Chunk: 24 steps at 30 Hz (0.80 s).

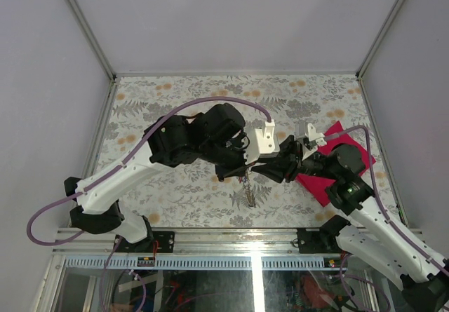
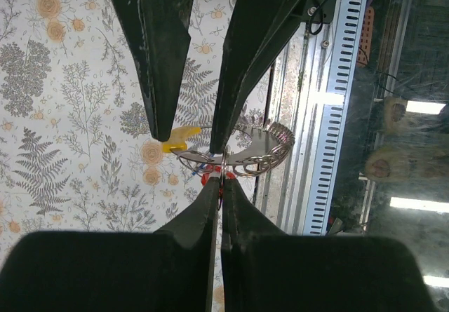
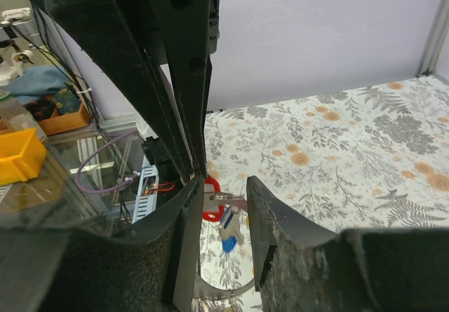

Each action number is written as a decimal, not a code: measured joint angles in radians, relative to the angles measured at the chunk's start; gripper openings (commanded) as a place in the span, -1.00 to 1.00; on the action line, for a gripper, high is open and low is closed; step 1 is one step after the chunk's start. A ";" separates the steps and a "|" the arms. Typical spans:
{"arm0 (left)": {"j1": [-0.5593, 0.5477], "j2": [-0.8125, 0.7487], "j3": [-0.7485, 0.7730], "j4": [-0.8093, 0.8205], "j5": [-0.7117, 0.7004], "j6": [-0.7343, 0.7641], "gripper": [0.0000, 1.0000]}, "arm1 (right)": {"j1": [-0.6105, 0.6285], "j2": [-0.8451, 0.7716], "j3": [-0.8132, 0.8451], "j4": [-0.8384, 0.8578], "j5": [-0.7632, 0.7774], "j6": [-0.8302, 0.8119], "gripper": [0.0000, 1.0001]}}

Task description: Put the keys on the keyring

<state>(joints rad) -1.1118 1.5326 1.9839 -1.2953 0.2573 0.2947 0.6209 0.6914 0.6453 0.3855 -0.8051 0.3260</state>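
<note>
While the left claw (image 2: 219,175) clamps the keyring (image 2: 247,151), the right claw (image 2: 191,142) gapes with the blue key (image 2: 179,137) between its tips (red key (image 2: 208,179) mostly hidden).

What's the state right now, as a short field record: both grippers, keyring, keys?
left gripper: shut, pinching the keyring's near edge
right gripper: open, fingers either side of the keys
keyring: lifted, between the two grippers
yellow key: beside the ring, at a right fingertip
red key: at the left fingertips
keys threaded: cannot tell
magenta cloth: under the right arm
</note>
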 measured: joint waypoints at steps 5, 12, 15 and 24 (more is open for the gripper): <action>-0.008 0.000 0.000 -0.002 -0.003 0.002 -1.00 | 0.000 0.036 -0.002 0.065 -0.047 0.040 -0.31; -0.014 0.000 0.000 -0.006 -0.003 0.003 -1.00 | 0.000 0.075 -0.003 0.111 -0.103 0.076 -0.33; -0.014 0.001 0.000 -0.008 -0.004 0.004 -1.00 | 0.000 0.082 -0.005 0.122 -0.123 0.084 -0.33; -0.015 0.004 0.000 -0.009 -0.007 0.008 -1.00 | 0.000 0.048 -0.026 0.117 -0.084 0.085 -0.32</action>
<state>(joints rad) -1.1271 1.5368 1.9842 -1.3045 0.2504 0.3023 0.6209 0.7391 0.6197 0.5030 -0.8890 0.4107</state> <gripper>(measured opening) 0.022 0.339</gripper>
